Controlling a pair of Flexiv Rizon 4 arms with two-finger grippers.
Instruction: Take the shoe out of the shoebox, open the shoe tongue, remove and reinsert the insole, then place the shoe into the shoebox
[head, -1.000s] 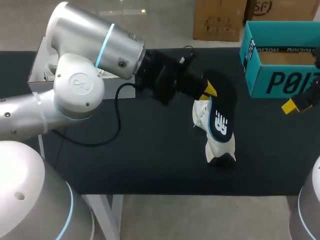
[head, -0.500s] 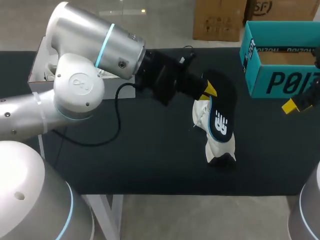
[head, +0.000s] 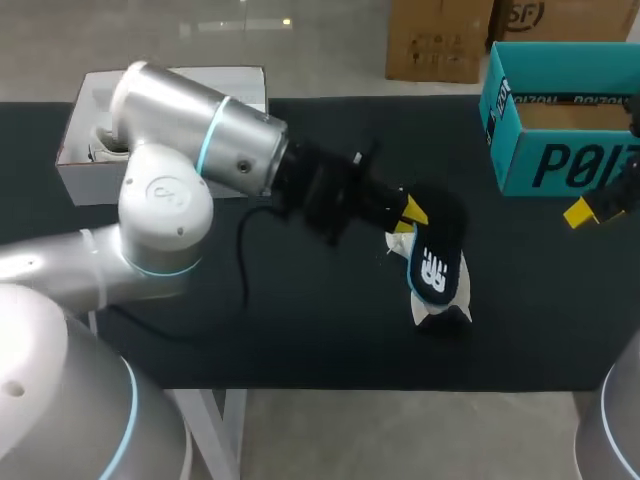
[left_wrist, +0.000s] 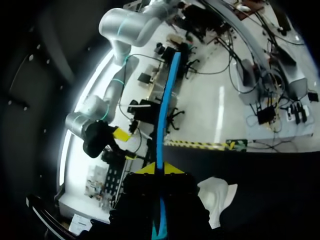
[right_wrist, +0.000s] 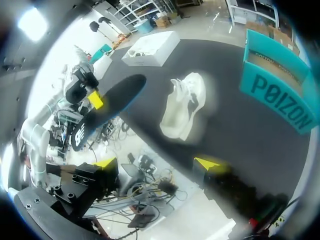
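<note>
My left gripper (head: 405, 212) is shut on the long side edge of a black insole (head: 436, 254) with a blue rim and a white logo. The insole slants down over the white shoe (head: 445, 305), which lies on the black table with only its heel end and a bit of upper showing. In the left wrist view the insole (left_wrist: 161, 110) stands edge-on between the yellow tips of my left gripper (left_wrist: 160, 169), with the shoe (left_wrist: 216, 197) beside them. My right gripper (head: 592, 208) hangs open in front of the teal shoebox (head: 560, 110). From the right wrist view my right gripper (right_wrist: 157, 165) looks at the shoe (right_wrist: 182, 105), the insole (right_wrist: 107, 107) and the shoebox (right_wrist: 280, 95).
A white open box (head: 95, 150) sits at the table's back left, partly behind my left arm; it also shows beyond the shoe (right_wrist: 152, 48). A black cable (head: 245, 250) hangs from the left wrist over the table.
My left arm has dropped and drawn toward the table's front, bringing the insole lower and closer onto the shoe. The right gripper has stayed put.
</note>
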